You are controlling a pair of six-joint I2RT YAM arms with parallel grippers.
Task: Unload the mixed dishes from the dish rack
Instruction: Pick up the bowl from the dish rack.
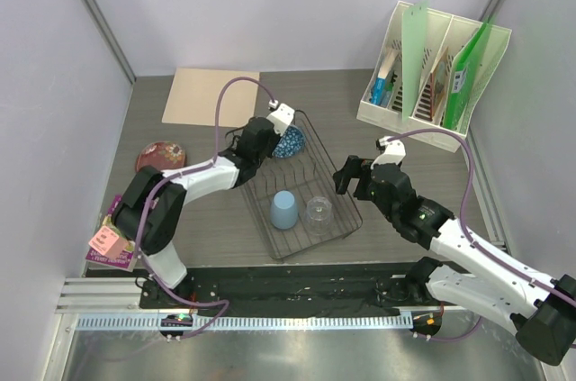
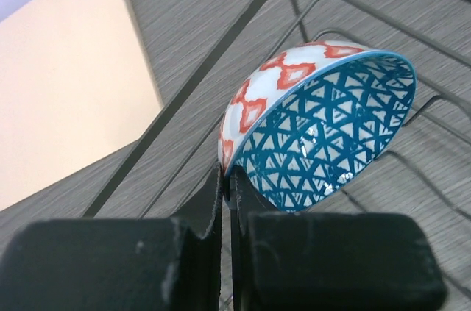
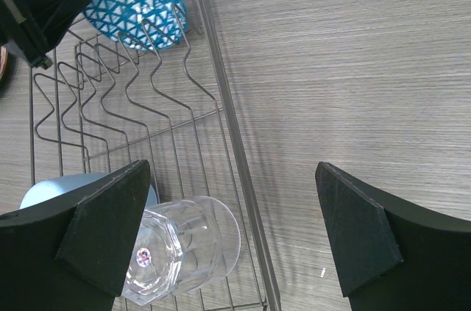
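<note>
The dark wire dish rack (image 1: 346,210) stands mid-table. The blue-and-white patterned bowl (image 1: 291,141) sits tilted at its far end. My left gripper (image 1: 275,138) is shut on the bowl's rim; the left wrist view shows the jaws (image 2: 228,179) pinching the edge of the bowl (image 2: 324,127). The light blue cup (image 1: 284,210) and the clear glass tumbler (image 1: 319,213) stand upside down in the rack's near half. The dark red plate (image 1: 160,157) lies on the table to the left of the rack. My right gripper (image 1: 349,177) is open and empty beside the rack's right rim, near the tumbler (image 3: 180,248).
A beige mat (image 1: 211,97) lies at the back left. A white file holder (image 1: 432,66) with green folders stands at the back right. A pink block on a purple card (image 1: 108,244) sits at the near left edge.
</note>
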